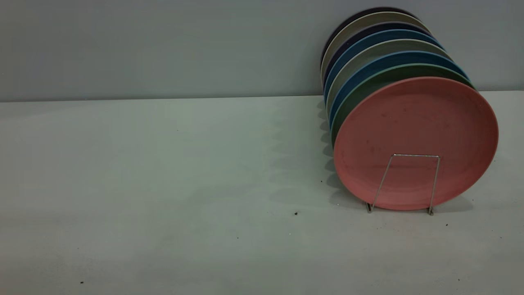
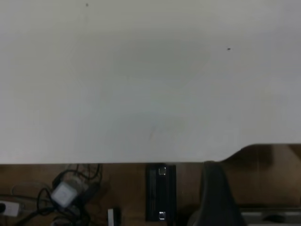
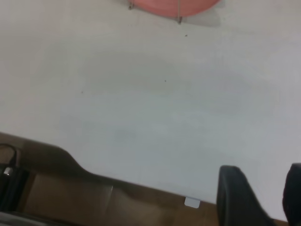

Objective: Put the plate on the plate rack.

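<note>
The salmon-pink plate [image 1: 415,123] stands upright on edge at the front of a row of plates at the table's right. It leans behind the front squared loop of the thin silver wire plate rack [image 1: 411,155]. Neither gripper shows in the exterior view. In the right wrist view my right gripper [image 3: 263,193] is open and empty over the table's near edge, far from the plate [image 3: 174,5] and the rack's feet [image 3: 179,19]. My left gripper [image 2: 214,188] hangs by the table's edge, away from the plate.
Behind the pink plate stand a teal-green plate [image 1: 368,88], blue plates [image 1: 360,49] and several others, all upright in the rack. The grey table [image 1: 184,184] runs back to a wall. Cables and a black box [image 2: 160,193] lie below the table's edge.
</note>
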